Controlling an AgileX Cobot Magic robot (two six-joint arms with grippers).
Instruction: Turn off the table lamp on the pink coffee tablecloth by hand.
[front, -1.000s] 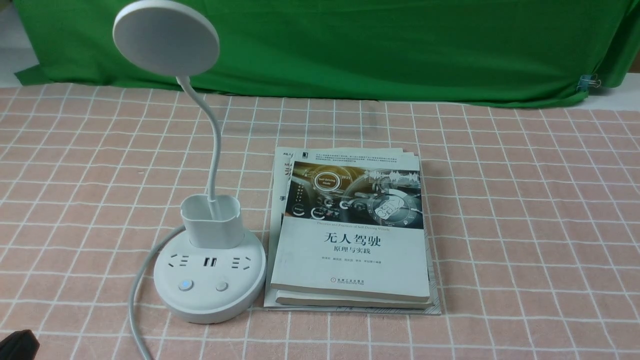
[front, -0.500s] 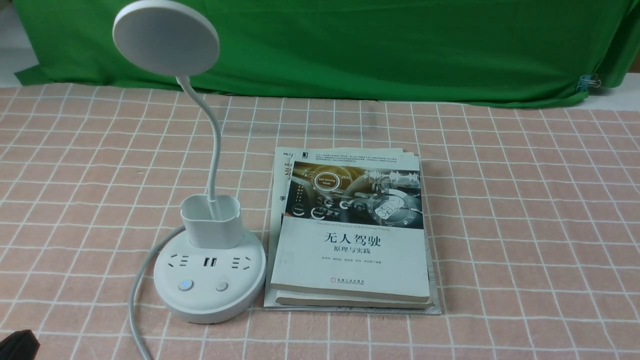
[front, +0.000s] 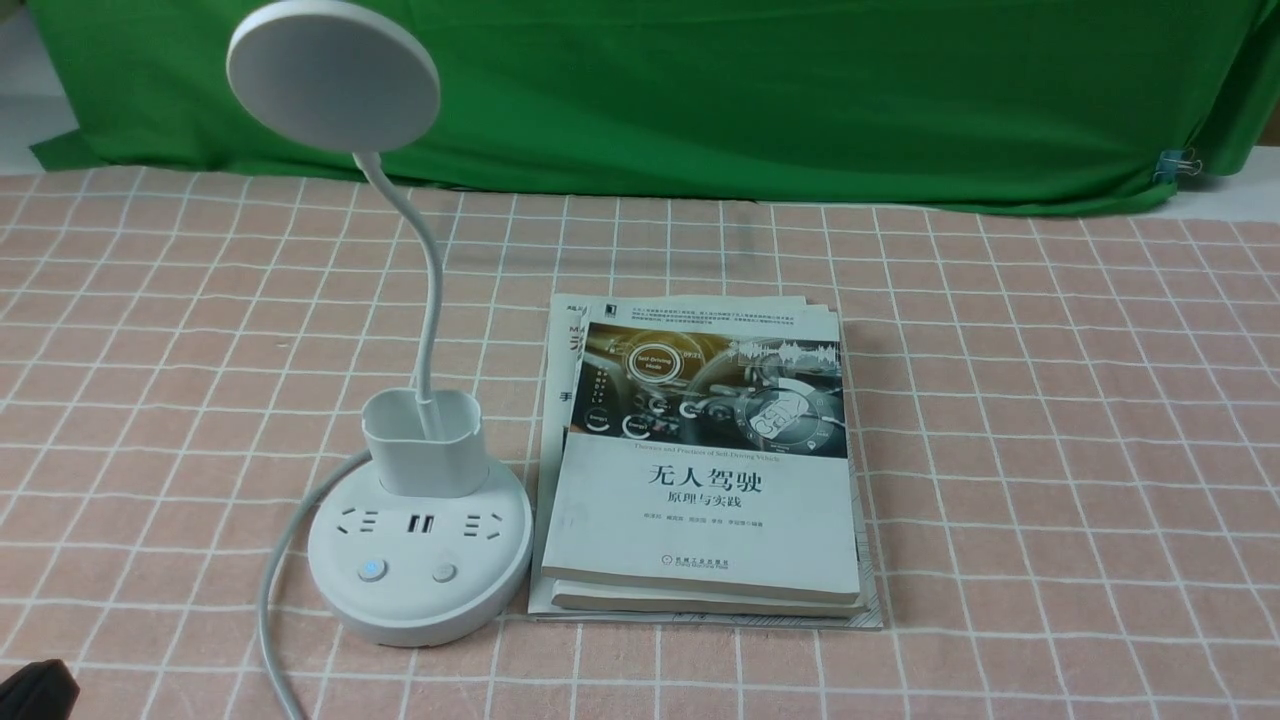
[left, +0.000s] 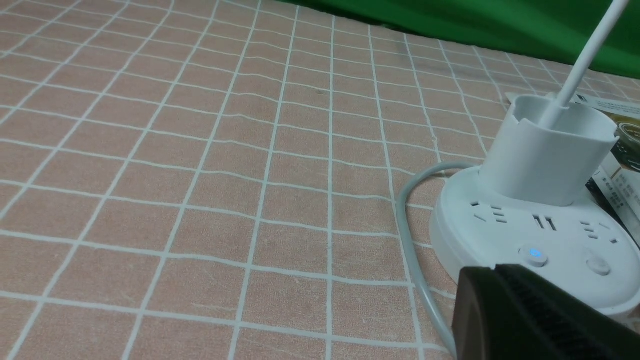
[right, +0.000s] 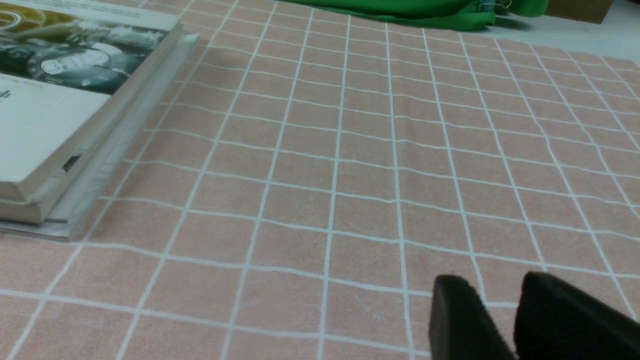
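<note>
Front view, lamp: the table lamp (front: 420, 570) stands upright on the left part of the pink coffee tablecloth (front: 1050, 480), a matte white flat disc on a thin bent neck, over an oval cup and a smooth round base.
Front view, buttons: the left button (front: 372, 570) glows pale blue; the right button (front: 443, 573) is plain white.
Front view, books: a stack of paper books (front: 700, 500) lies just beside the base, the top cover part photo, part white.
Front view, backdrop: green cloth (front: 700, 100), softly creased.
Left wrist view, left gripper (left: 500, 270): dark, angular fingers drawn together, nothing visible between them.
Left wrist view, cord: smooth grey-white cord (left: 412, 250) curves over the gridded cloth.
Right wrist view, right gripper (right: 489, 280): black, rounded fingertips parted by a modest gap, holding nothing.
</note>
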